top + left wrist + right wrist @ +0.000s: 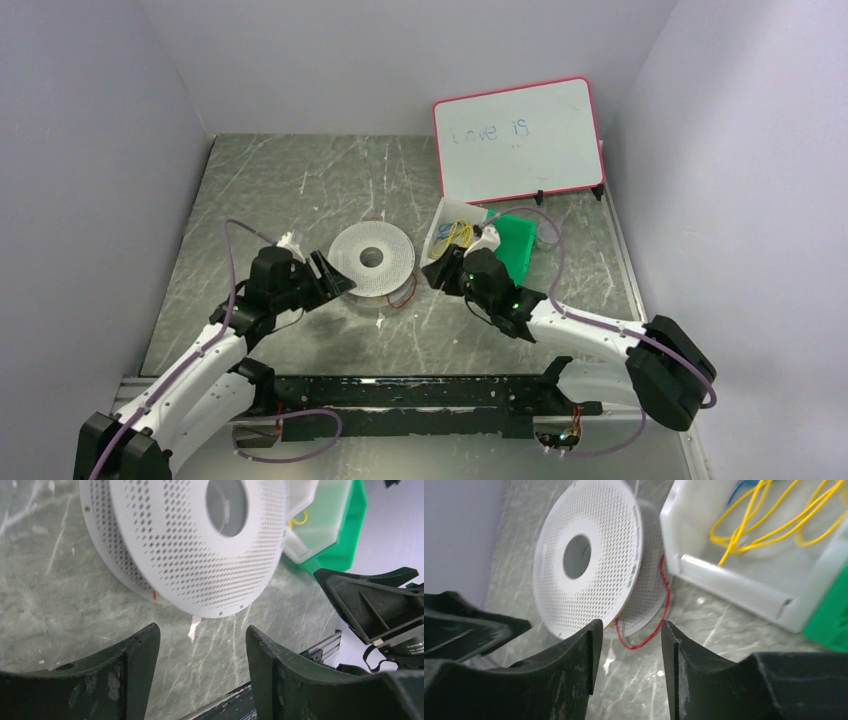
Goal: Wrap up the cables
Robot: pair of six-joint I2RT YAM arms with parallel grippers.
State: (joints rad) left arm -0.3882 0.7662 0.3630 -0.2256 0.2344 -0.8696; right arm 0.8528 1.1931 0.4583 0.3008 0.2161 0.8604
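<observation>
A white perforated round spool (371, 259) lies flat on the marbled table; it also shows in the left wrist view (195, 540) and the right wrist view (589, 560). A thin red cable (659, 615) hangs out of the spool's near right side in a small loop on the table (405, 297). A short red bit shows at the spool's rim (153, 595). My left gripper (332, 272) is open and empty just left of the spool. My right gripper (438, 268) is open and empty just right of the spool, the loop just ahead of its fingertips (596, 630).
A white bin (452, 229) with yellow and blue wire loops (769, 525) stands right of the spool, next to a green bin (520, 245). A pink-framed whiteboard (517, 139) leans at the back right. A black rail (420, 395) runs along the near edge. Grey walls enclose the sides.
</observation>
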